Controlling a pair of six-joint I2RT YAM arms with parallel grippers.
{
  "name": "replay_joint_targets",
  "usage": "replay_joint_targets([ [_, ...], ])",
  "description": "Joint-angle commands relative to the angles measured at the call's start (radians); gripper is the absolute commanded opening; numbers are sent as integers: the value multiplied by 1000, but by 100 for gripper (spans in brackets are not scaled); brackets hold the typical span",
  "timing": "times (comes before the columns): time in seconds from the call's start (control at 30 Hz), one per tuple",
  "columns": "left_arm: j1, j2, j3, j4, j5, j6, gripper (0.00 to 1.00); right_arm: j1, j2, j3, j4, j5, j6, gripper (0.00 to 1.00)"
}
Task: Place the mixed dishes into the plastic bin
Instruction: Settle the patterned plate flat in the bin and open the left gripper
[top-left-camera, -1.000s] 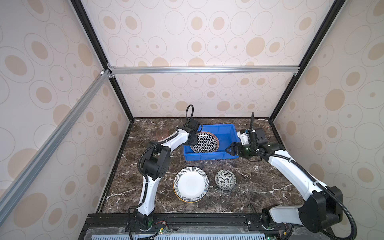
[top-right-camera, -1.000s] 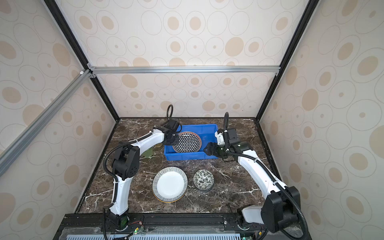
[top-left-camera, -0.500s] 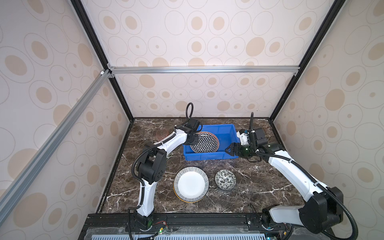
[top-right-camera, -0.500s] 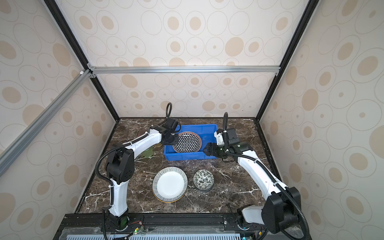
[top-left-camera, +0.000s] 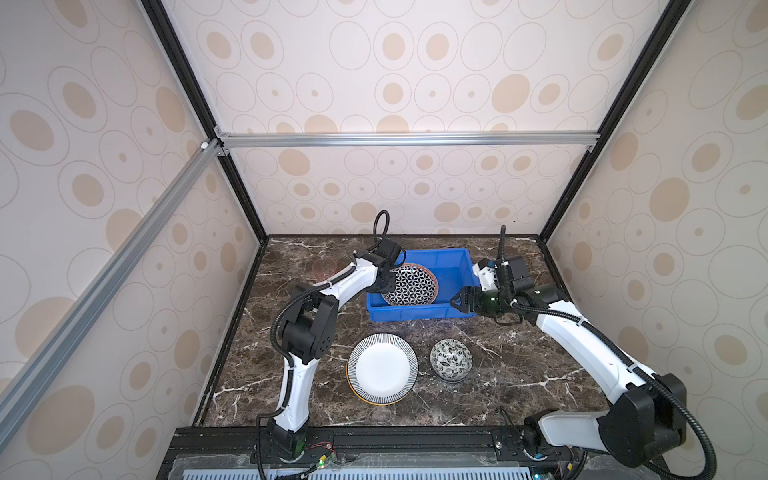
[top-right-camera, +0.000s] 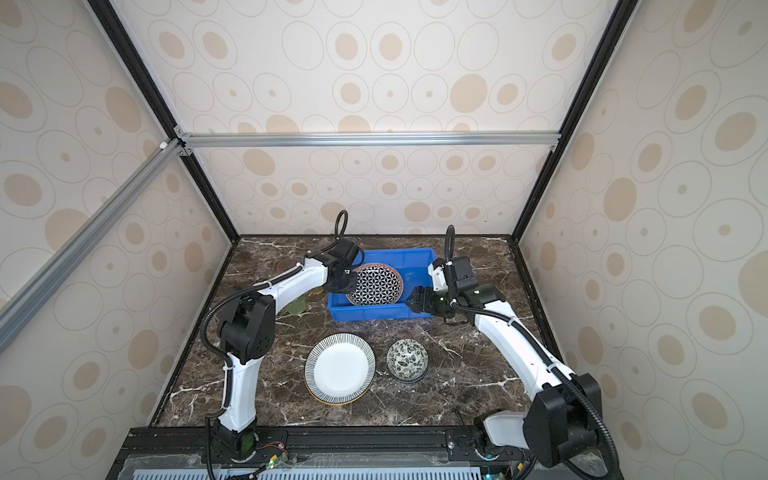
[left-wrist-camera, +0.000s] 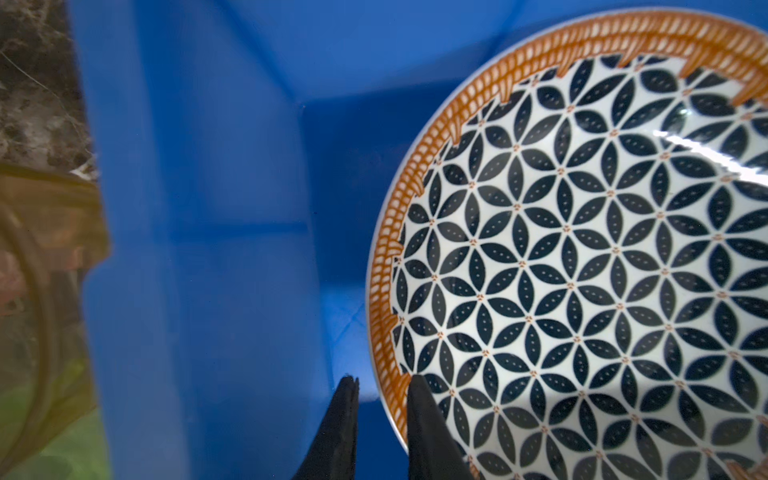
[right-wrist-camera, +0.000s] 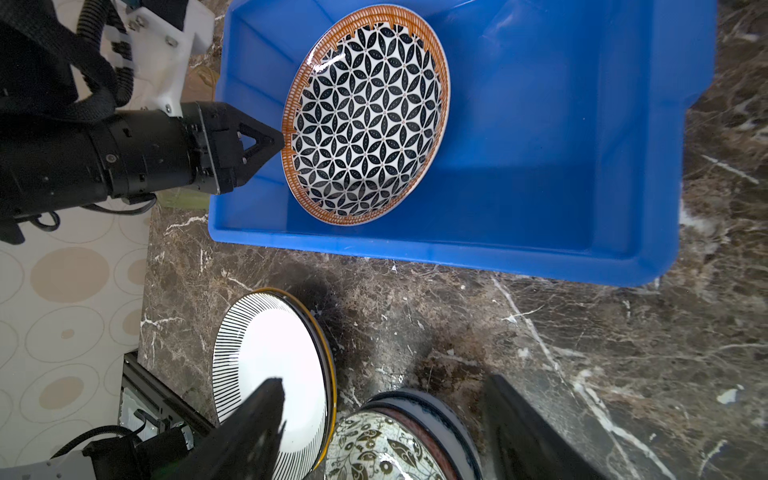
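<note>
Left gripper (top-left-camera: 390, 286): fingers narrowly parted astride the rim of black-white geometric round ceramic plate (top-left-camera: 411, 286), frame centre.
Right gripper (top-left-camera: 456, 302): fingers wide, empty, at the right end of bright blue rectangular plastic bin (top-left-camera: 415, 313).

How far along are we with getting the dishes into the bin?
Nothing is fully placed yet. In hand: the geometric plate leans tilted inside the blue bin, the left gripper at its rim with jaws slightly apart; the right gripper is open, holding nothing. Left on the table: the striped plate and floral bowl, each atop others, plus the pink tumbler and green tumbler.
</note>
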Motion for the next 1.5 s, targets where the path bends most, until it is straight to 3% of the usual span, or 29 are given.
replay_joint_targets([
  [0.0, -9, 31, 54, -50, -27, -18, 24, 6, -6, -6, -18, 9, -18, 78],
  [0.4, -12, 55, 69, -1, 42, -36, 24, 6, -4, -7, -24, 19, -39, 78],
  [0.77, -12, 23, -15, 130, 149, -2, 22, 6, -20, -9, -31, 26, -41, 78],
  [1.47, -34, 46, 29, 198, 259, -33, 21, 6, -19, -24, -24, 19, -31, 78],
])
